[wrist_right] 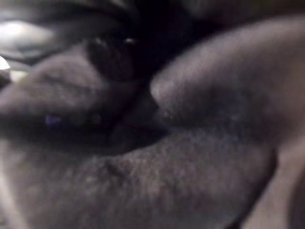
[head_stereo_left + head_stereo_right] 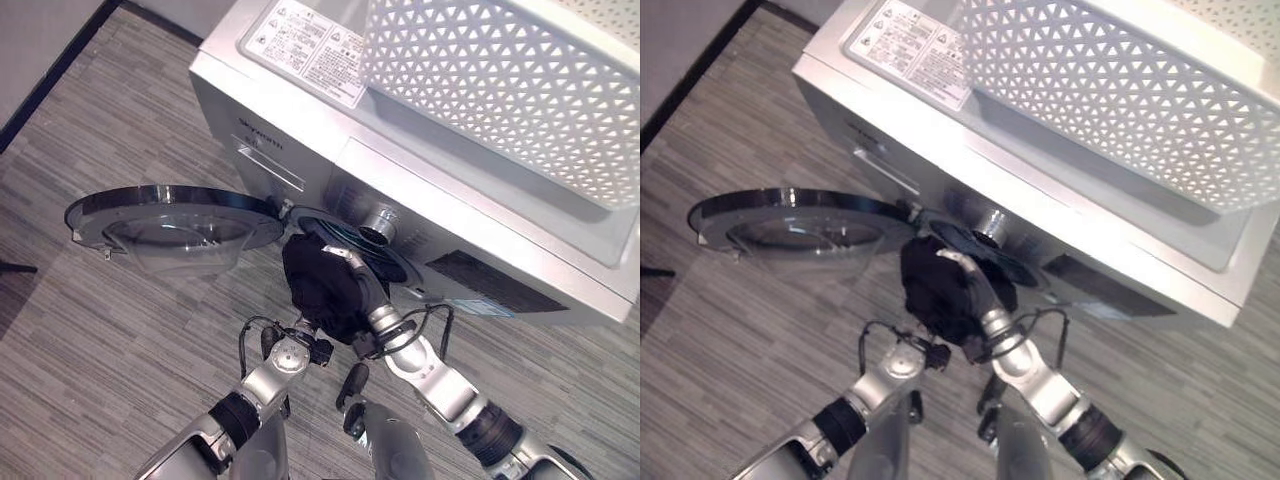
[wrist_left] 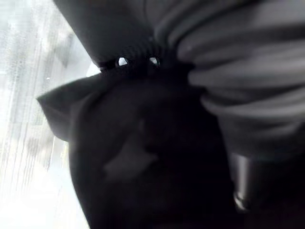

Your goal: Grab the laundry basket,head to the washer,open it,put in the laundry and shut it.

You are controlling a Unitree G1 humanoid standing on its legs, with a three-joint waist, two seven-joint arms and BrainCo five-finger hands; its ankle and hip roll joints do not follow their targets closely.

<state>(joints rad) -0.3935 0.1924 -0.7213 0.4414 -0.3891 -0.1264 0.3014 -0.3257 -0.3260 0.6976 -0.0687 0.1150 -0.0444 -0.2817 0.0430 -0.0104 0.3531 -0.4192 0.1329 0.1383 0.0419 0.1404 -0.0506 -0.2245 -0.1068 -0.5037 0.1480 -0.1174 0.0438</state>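
A bundle of black laundry [image 2: 320, 288] hangs right in front of the washer's round opening [image 2: 388, 262], partly covering it. My right hand [image 2: 343, 256] comes up from the lower right, and one silver finger curls over the top of the bundle. My left hand [image 3: 248, 95] is pressed against the underside of the cloth, its fingers buried in it. The silver washer [image 2: 300, 140] has its round glass door [image 2: 170, 218] swung fully open to the left. The white lattice laundry basket [image 2: 500, 80] stands on top of the washer.
The open door juts out over the grey striped floor [image 2: 100, 340] at about hand height, left of the bundle. A dark baseboard [image 2: 50, 70] runs along the wall at the far left.
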